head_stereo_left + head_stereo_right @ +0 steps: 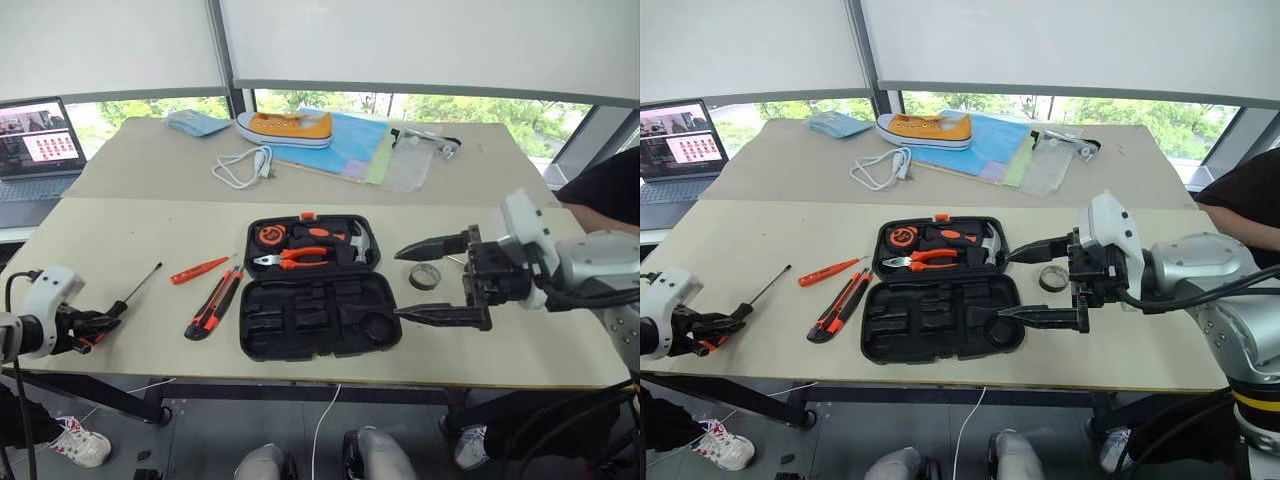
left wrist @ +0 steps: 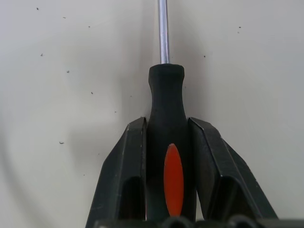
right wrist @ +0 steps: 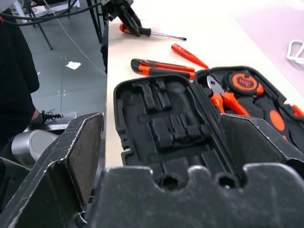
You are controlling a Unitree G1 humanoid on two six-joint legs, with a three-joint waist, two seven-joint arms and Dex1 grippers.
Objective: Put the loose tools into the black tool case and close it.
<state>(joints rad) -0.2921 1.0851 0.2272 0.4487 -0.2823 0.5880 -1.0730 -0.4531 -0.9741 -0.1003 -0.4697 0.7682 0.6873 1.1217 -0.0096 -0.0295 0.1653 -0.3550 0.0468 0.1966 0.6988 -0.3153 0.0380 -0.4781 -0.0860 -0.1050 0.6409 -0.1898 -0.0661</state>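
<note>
The left tool (image 2: 167, 166) lay low at the table's (image 1: 120, 250) near-left edge, fingers (image 2: 124, 166) clamped on a screwdriver (image 2: 166, 114) handle, while the right tool (image 1: 430, 282) hovered level beside the open tool case (image 1: 310, 315), its fingers (image 1: 432, 246) spread wide.

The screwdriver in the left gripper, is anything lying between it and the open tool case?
Yes. Between the screwdriver held in the left gripper and the open black tool case lie the red screwdriver and the utility knife, side by side on the table. Carried above them, nothing visible blocks the way.
</note>
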